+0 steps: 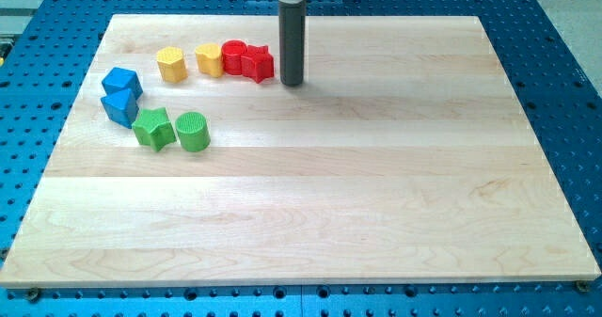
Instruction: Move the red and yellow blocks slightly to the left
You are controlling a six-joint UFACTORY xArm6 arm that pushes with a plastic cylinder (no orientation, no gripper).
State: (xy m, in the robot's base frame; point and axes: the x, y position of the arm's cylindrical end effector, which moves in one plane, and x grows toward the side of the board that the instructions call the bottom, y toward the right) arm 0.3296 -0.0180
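Rod: a straight dark rod comes down from the mount at the view's top; there is no claw on this arm, so nothing spreads, presses together or pinches.
My tip: my tip (293, 82) rests on the counter just to the view's right of the red star block, very close to it; whether they touch cannot be told.
Red star block: the red star block (258, 64) lies in the upper left part of the counter, at the right end of a row of four blocks.
Red round block: the red round block (234, 56) sits touching the star's left side.
Yellow blocks: one yellow block (209, 59), of a rounded angular shape, is pressed against the left side of the red round block; a second yellow block (170, 64) of hexagonal shape stands a little apart at the view's left end of the row.
Blue blocks: two blue blocks, one (122, 81) above the other (119, 106), touch near the counter's left edge, below and left of the yellow ones.
Green star block: the green star block (152, 128) lies just right of the lower blue block.
Green cylinder: the green cylinder (192, 132) stands beside the green star, on its right.
Counter: the pale wooden counter (376, 195) lies on a blue perforated base (564, 91).
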